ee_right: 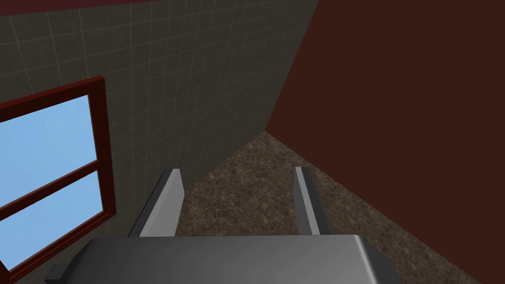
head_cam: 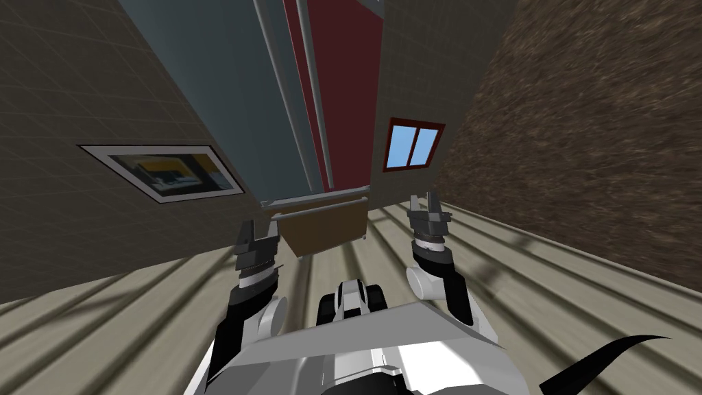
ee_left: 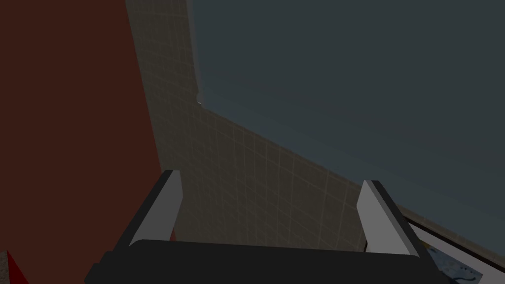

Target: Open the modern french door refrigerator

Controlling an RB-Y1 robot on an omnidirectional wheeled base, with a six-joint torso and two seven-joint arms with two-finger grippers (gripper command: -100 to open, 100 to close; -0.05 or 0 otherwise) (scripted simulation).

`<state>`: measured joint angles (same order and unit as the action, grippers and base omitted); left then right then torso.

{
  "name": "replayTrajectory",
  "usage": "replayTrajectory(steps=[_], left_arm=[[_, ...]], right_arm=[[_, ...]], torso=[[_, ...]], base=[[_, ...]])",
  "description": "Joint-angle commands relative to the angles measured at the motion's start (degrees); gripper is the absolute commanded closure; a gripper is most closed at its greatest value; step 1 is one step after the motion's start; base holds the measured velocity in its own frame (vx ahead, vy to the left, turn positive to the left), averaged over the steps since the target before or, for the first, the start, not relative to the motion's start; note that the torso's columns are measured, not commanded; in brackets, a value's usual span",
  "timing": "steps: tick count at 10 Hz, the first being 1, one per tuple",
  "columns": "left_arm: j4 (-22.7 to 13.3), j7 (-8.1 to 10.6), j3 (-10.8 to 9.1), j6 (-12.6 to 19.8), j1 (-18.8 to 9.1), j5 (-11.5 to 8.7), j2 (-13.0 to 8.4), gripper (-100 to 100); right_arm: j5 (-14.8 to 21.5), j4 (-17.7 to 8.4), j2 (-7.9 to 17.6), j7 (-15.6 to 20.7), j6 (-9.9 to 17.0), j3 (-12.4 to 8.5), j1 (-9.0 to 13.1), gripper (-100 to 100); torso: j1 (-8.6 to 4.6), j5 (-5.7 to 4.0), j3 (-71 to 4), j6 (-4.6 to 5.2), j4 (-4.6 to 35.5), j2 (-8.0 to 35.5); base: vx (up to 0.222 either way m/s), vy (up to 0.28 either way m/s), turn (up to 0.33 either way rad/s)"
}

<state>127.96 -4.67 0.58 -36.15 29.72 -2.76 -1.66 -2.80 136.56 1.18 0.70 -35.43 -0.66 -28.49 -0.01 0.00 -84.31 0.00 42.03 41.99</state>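
**Subject.** The refrigerator (head_cam: 219, 82) stands at the far edge of the floor (head_cam: 548, 274), against a tiled wall. Its left face is grey-blue, and the part right of the handles renders dark red. Two long upright door handles run side by side down the middle: the left handle (head_cam: 277, 82) and the right handle (head_cam: 314, 82). Below the doors sits a brown drawer (head_cam: 325, 230) with its own crosswise bar. All compartments appear shut.

**Grippers.** The left gripper (head_cam: 258, 232) hangs just beside the drawer's left corner, fingers spread, holding nothing. Its wrist view looks past a grey-blue face of the refrigerator, with no handle between the fingers. The right gripper (head_cam: 426, 204) is near the drawer's right corner, below a window (head_cam: 413, 145). It is likewise spread and empty.

**Status.** The approach looks incomplete, and no grasp has been made.

**Hazards, as judged.**
- Both grippers sit at drawer height. A straight reach could close on the drawer bar and pull the wrong compartment.
- The door handles lie close together. A finger could wedge between them or catch both, binding both doors.
- The thin blade fingers could slide along a smooth bar if the pull does not follow the door's arc.
- Once the robot stands close, a swinging door could strike the idle arm.
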Motion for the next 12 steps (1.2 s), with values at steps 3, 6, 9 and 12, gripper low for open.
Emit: replayTrajectory(steps=[3, 6, 9, 12], left_arm=[[-3.75, -0.25, 0.23, -2.94, -2.17, -0.76, -5.86, -100], [-7.37, -0.5, 0.45, -5.65, -4.3, -1.47, -7.39, -100], [-11.18, -0.76, 0.69, -8.52, -6.54, -2.22, -7.97, -100], [-14.71, -1.0, 0.92, -11.21, -8.64, -2.92, -8.15, -100]], right_arm=[[0.0, 0.0, 0.0, 0.0, 0.0, 0.0, -0.01, 0], [0.0, 0.0, 0.0, 0.0, 0.0, 0.0, -0.01, 0], [0.0, 0.0, 0.0, 0.0, 0.0, 0.0, -0.01, 0], [0.0, 0.0, 0.0, 0.0, 0.0, 0.0, -0.01, 0]], torso=[[-0.01, -0.01, -0.31, 0.0, 0.23, 0.21], [0.0, 0.0, -0.26, 0.0, 0.26, 0.3], [-0.02, 0.0, -0.3, 0.0, 0.24, 0.24], [0.02, 0.0, -0.21, 0.0, 0.28, 0.37]], base=[[0.075, -0.018, -0.035], [0.095, -0.026, -0.05], [0.124, -0.024, -0.054], [0.106, -0.02, -0.053]])
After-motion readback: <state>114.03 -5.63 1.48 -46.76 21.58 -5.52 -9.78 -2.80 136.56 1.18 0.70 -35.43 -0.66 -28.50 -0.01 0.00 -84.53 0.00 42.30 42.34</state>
